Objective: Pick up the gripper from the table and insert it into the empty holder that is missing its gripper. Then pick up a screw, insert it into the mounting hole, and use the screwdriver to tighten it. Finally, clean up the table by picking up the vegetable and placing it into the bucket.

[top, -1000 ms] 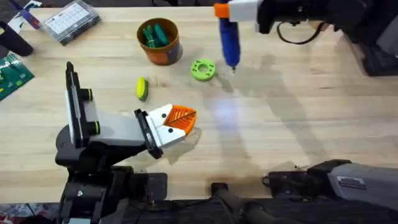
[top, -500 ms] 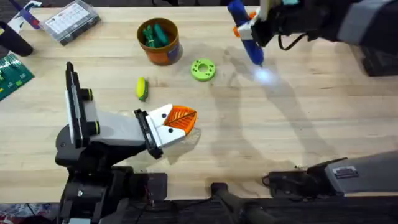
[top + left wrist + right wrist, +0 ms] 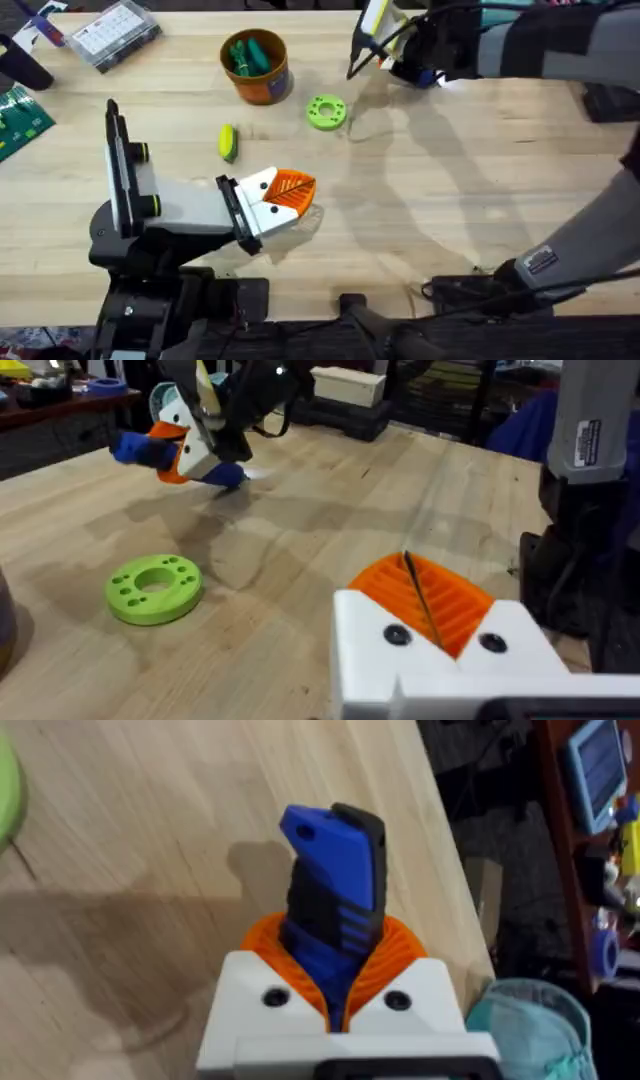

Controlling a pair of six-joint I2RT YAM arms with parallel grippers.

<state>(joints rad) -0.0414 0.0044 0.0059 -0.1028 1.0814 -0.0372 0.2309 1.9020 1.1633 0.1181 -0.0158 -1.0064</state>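
At the table's far edge my right gripper (image 3: 398, 60) is shut on the bright blue screwdriver (image 3: 430, 78), which is tipped over sideways. The right wrist view has the screwdriver (image 3: 335, 870) clamped between the orange pads of that gripper (image 3: 335, 972). From the left wrist I see the screwdriver (image 3: 135, 450) low over the wood. My left gripper (image 3: 298, 195) rests shut and empty at mid-table, its pads (image 3: 455, 605) pressed together. The yellow-green vegetable (image 3: 228, 142) lies left of it. Behind it stands the orange-brown bucket (image 3: 265, 88). The holder and the screw are out of view.
A lime-green disc with holes (image 3: 326, 111) lies right of the bucket, also seen close ahead of the left gripper as the disc (image 3: 155, 588). A clear compartment box (image 3: 110, 33) and a green circuit board (image 3: 15, 120) sit at the far left.
My right arm has carried the screwdriver down toward the table and slightly rightward, tipping it from upright to sideways. The left arm has not moved.
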